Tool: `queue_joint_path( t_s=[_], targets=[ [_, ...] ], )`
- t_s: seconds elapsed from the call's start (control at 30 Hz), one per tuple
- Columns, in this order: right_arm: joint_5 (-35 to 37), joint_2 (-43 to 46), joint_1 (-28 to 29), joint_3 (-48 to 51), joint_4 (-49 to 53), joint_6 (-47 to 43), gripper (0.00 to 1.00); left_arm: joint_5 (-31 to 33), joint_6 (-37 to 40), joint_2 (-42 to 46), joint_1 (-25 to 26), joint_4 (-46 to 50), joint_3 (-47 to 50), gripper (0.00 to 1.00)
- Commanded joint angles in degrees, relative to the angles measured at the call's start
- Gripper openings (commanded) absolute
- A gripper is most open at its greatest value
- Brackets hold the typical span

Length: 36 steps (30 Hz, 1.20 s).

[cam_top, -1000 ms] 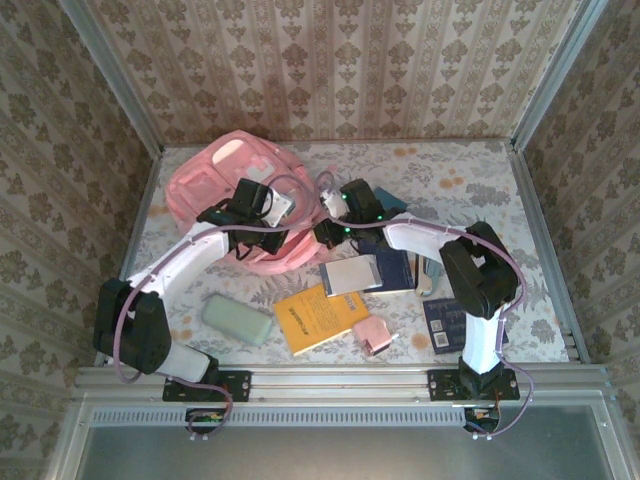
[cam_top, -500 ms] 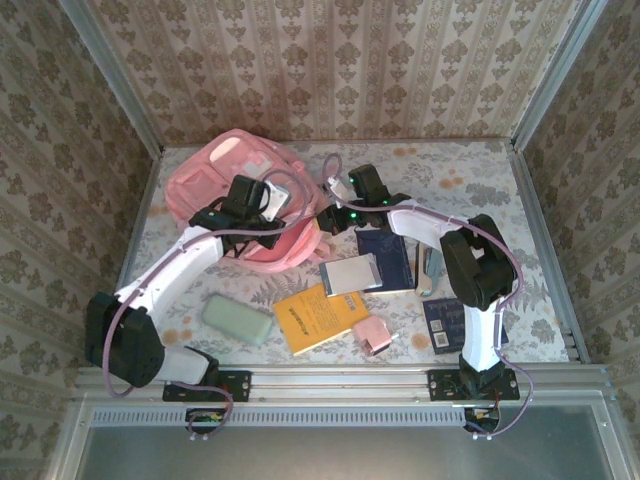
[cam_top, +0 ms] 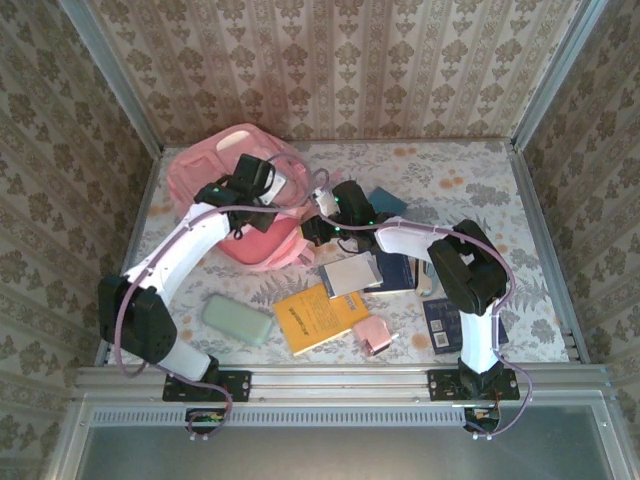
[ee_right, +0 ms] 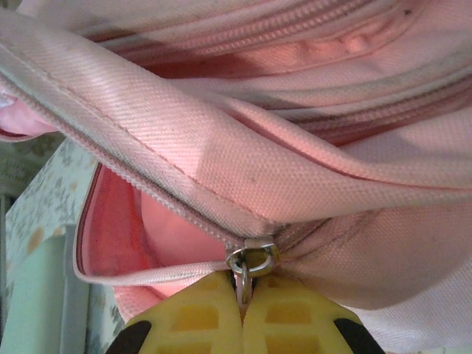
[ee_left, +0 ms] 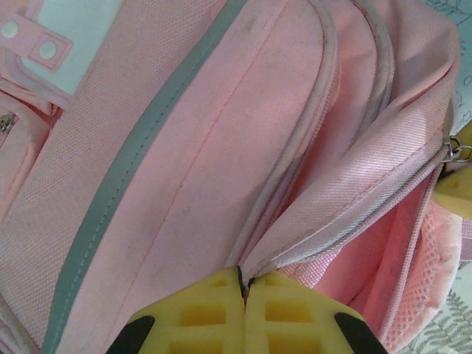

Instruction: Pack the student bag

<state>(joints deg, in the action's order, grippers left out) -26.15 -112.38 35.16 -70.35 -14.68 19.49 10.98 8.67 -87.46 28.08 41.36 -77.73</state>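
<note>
Now we are gripping the large soft pink fabric backpack point(cam_top: 205, 170), lying at the far left of the table point(cam_top: 470, 170). Our left gripper point(ee_left: 243, 286) is clamped on its fabric edge, and our right gripper point(ee_right: 242, 299) on the small metal zipper pull point(ee_right: 251, 261). Over the last second the right gripper is dragging the pull leftward, so the main compartment point(ee_right: 118, 214) is gaping open for packing.

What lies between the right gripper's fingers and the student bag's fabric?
The zipper's metal pull, pinched in the shut right gripper and hanging from the slider on the student bag; the right wrist view shows it.
</note>
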Motion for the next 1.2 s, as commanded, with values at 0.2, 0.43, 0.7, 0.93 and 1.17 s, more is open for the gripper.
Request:
queue_joint_path(
  t_s=[0.2,0.43,0.7,0.93,1.17],
  targets=[
    [11.3,0.6,4.0,10.1,-20.0,15.6,0.00,-1.8,1.7,-3.3,5.5,-9.1,-8.7,0.00],
    [13.9,-0.6,7.8,10.1,-21.5,16.0,0.00,-0.4,-1.7,-1.6,7.2,-9.0,-6.8,0.03],
    [15.7,-1.7,11.0,8.2,-23.6,20.7,0.00,-12.6,-25.3,11.3,-4.9,-3.3,5.9,0.34],
    [15.0,-4.9,13.9,3.1,-22.6,21.7,0.00,-22.3,-52.7,29.6,-15.6,-6.5,21.4,0.50],
    [14.9,-7.6,16.3,-0.8,-21.8,21.4,0.00,-27.5,-86.0,33.9,-18.6,-8.8,36.7,0.61]
  ],
)
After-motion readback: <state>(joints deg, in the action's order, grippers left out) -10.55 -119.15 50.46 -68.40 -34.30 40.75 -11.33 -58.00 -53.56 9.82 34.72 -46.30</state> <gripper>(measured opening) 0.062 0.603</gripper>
